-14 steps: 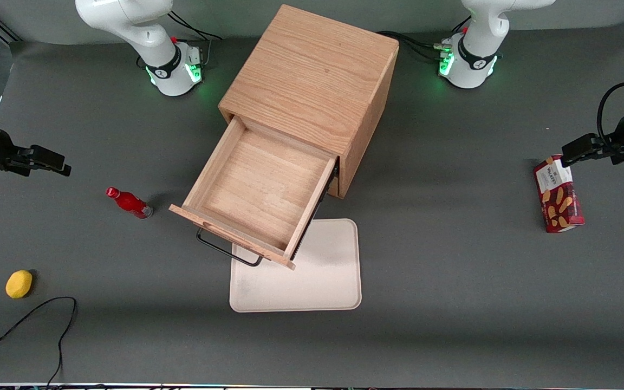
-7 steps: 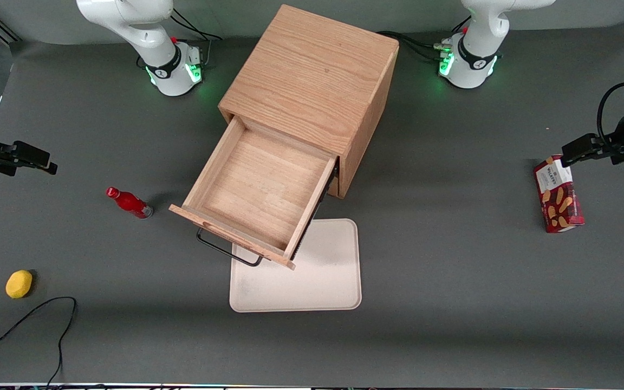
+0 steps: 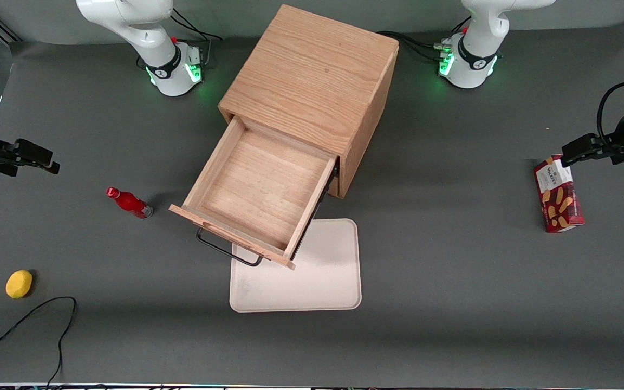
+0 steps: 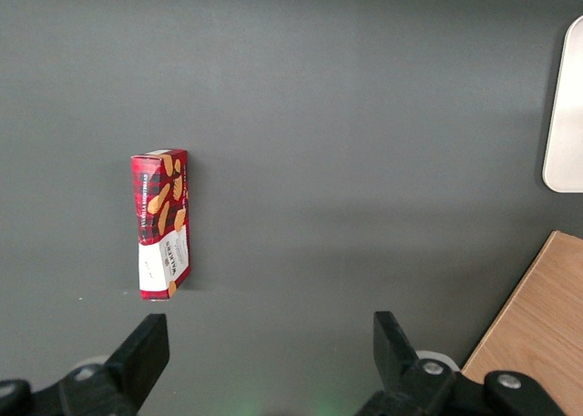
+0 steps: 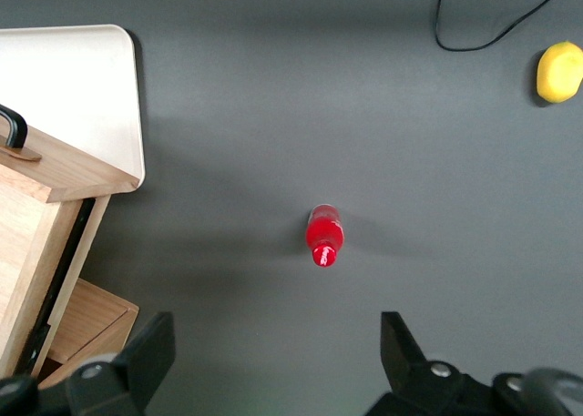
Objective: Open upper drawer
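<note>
The right arm's pincer [image 3: 41,158] is seen at the working arm's end of the bench [image 3: 453,303], well apart from the cabinet [image 3: 312,76]; its fingers [image 5: 150,348] are spread wide and nothing is held between them. Nearer the front camera a yellow lemon [image 3: 19,284] and a loose black cable [image 3: 46,309] are shown, and a small red bottle [image 3: 129,202] stands between the pincer and the upper drawer [image 3: 260,189]. The drawer is drawn well out of the cabinet toward the front camera, its wooden floor bare and its black bar handle [image 3: 225,252] hanging over the edge of a pale tray [image 3: 323,281]. The task is judged done or all but done. Trouble could yet be caused if the arm were swung low toward the cabinet: the bottle could be tipped, or the extended drawer front struck and pushed back in. Toward the parked arm's end a red biscuit box [image 3: 558,195] lies flat. The bench is covered in a dark grey matte sheet, evenly lit, with soft shadows cast beside the cabinet; of the room, little is shown.
</note>
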You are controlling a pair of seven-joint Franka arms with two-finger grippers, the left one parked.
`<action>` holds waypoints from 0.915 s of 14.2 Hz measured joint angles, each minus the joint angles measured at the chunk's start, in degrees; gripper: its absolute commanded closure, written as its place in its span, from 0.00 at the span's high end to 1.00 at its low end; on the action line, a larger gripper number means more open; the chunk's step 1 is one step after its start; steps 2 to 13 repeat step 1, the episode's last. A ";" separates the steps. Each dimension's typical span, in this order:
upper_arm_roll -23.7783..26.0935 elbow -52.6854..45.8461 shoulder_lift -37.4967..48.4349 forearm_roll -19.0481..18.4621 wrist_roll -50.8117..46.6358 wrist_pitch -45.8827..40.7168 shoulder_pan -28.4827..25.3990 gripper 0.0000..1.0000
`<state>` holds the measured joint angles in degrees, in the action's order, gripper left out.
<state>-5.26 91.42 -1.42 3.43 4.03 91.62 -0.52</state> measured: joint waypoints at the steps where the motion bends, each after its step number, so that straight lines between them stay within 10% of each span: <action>1: -0.01 -0.27 0.00 0.00 0.00 0.00 0.06 1.00; 13: -0.01 -0.27 0.00 0.00 0.00 0.00 0.06 1.00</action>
